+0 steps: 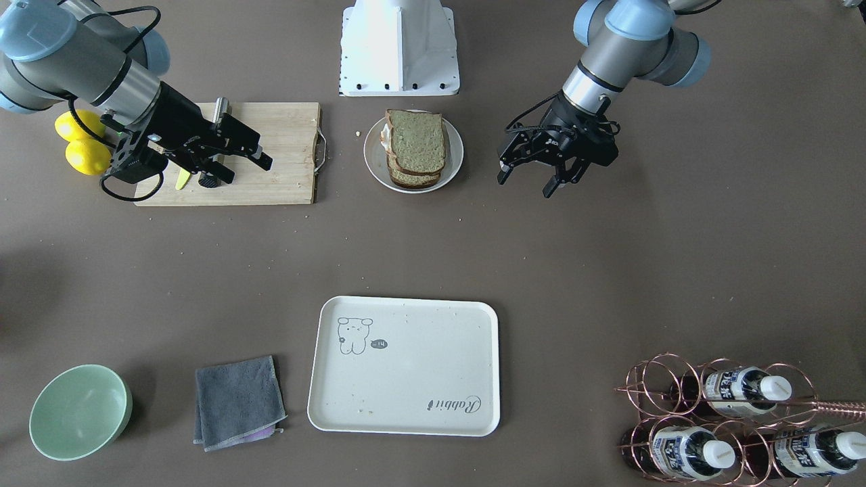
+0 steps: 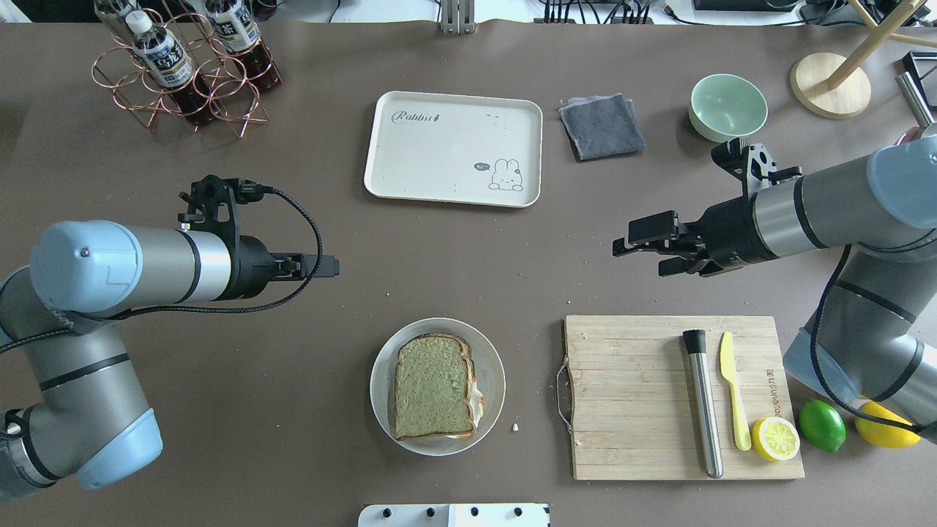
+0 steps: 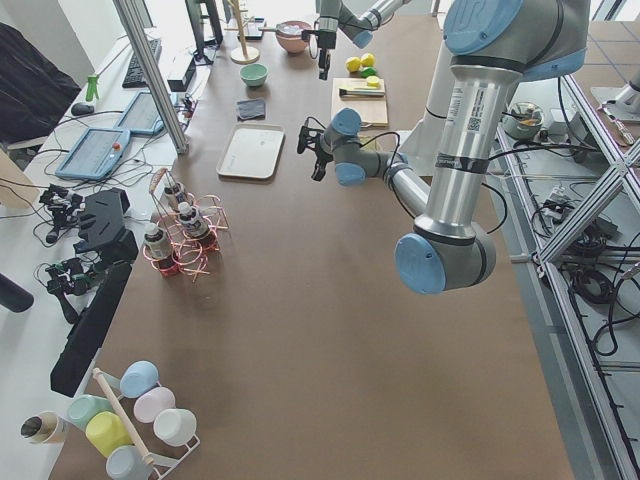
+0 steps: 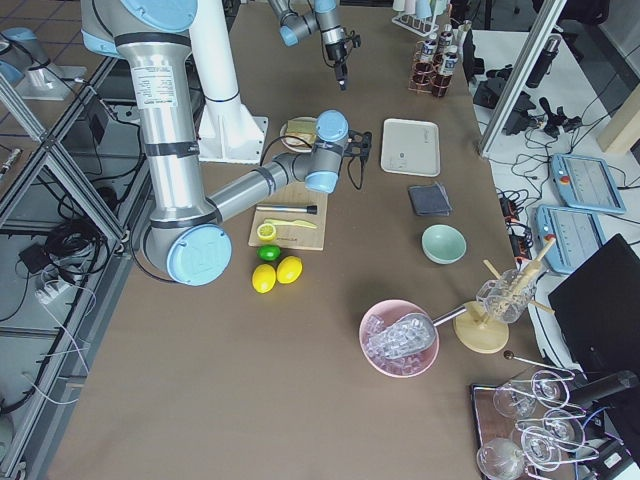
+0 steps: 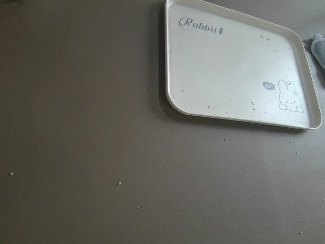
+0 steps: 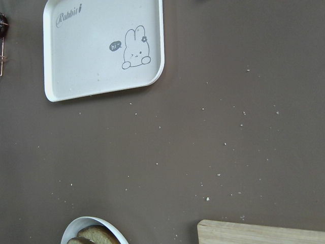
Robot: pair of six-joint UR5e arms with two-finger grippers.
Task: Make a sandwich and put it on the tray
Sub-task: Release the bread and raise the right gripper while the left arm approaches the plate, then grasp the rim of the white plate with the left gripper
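The sandwich (image 2: 433, 386), two greenish-tan bread slices with egg white showing at one edge, lies on a round white plate (image 2: 492, 364) near the robot base; it also shows in the front view (image 1: 414, 143). The cream tray (image 2: 454, 146) with "Rabbit" lettering lies farther out, with only crumbs on it; it shows too in the front view (image 1: 406, 379) and in both wrist views (image 5: 228, 66) (image 6: 91, 56). My left gripper (image 1: 526, 184) is open and empty, hovering left of the plate. My right gripper (image 2: 640, 256) is open and empty, above the table beyond the cutting board.
A wooden cutting board (image 2: 629, 395) right of the plate holds a steel rod (image 2: 703, 402), a yellow knife (image 2: 732, 395) and a lemon half (image 2: 776, 438). A grey cloth (image 2: 602, 126) and green bowl (image 2: 728, 106) lie right of the tray. A copper bottle rack (image 2: 183, 73) stands far left.
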